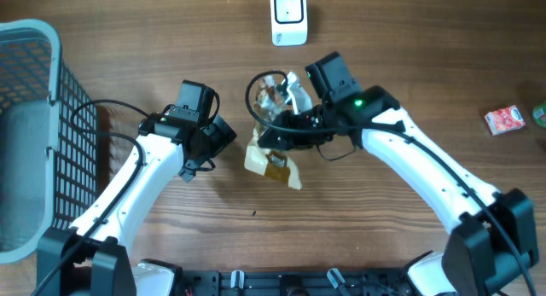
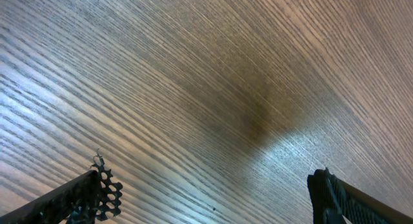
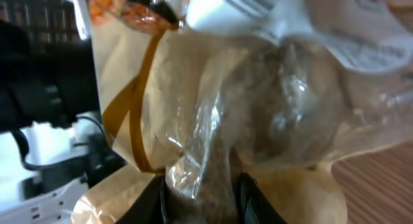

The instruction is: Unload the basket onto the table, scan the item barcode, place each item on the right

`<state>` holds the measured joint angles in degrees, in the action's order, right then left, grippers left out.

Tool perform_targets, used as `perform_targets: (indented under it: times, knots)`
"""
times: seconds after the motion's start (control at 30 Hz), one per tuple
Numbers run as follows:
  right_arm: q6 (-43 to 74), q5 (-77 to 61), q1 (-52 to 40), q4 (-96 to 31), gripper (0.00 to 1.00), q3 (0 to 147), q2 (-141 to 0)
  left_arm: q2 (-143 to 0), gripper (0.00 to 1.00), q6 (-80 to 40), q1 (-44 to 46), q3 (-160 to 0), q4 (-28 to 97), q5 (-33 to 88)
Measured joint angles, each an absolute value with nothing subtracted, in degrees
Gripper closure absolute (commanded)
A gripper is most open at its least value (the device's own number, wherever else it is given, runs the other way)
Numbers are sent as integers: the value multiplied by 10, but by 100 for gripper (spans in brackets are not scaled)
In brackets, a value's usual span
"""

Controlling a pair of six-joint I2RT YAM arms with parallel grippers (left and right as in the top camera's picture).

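The item is a crinkled clear-and-beige bag with a brown stripe, held up near the table's centre. My right gripper is shut on it from the right side. In the right wrist view both black fingers pinch a fold of the bag's plastic, which fills the frame. No barcode can be made out on it. My left gripper stands open to the left of the bag, apart from it. In its wrist view the left gripper has only bare wood between its fingertips.
A small white boxy device stands at the far edge, behind the bag. A grey mesh basket takes up the left side. A red packet lies at the far right beside something green.
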<state>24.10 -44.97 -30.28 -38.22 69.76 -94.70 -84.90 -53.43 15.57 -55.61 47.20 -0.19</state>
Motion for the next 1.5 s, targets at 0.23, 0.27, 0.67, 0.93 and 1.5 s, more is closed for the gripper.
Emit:
perform_targets:
  times: [0.23, 0.27, 0.67, 0.93, 1.5]
  knots:
    - [307, -465, -289, -364, 53, 612, -1013, -849, 0, -534, 156, -556, 472, -2]
    - [306, -449, -278, -382, 40, 613, -1013, -849, 0, -534, 156, -556, 472, -2]
    - [162, -12, -397, -695, 0, 845, -1017, -849, 0, -534, 92, -556, 465, -1]
    - [196, 183, -634, -682, 0, 826, -1066, -849, 0, -534, 46, -556, 474, 7]
    - [220, 284, -556, -599, 79, 813, -1201, -849, 0, -534, 21, -556, 484, 7]
